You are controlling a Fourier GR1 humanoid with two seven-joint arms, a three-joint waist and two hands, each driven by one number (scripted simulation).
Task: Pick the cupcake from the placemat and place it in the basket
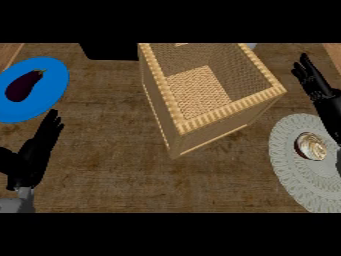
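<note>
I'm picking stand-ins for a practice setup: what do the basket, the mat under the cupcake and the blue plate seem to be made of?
The basket looks like woven wicker or straw: tan, matte, fine weave on walls and floor, ribbed rim. The mat seems a woven or crocheted fabric: pale grey, ringed pattern, lacy edge. The blue plate looks smooth, plain and even in colour, plastic or glazed ceramic; I cannot tell which.

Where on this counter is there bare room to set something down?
Bare counter lies between the blue plate, the basket and the left hand, and along the front up to the placemat. It is crowded at the right, around the cupcake and right hand.
</note>
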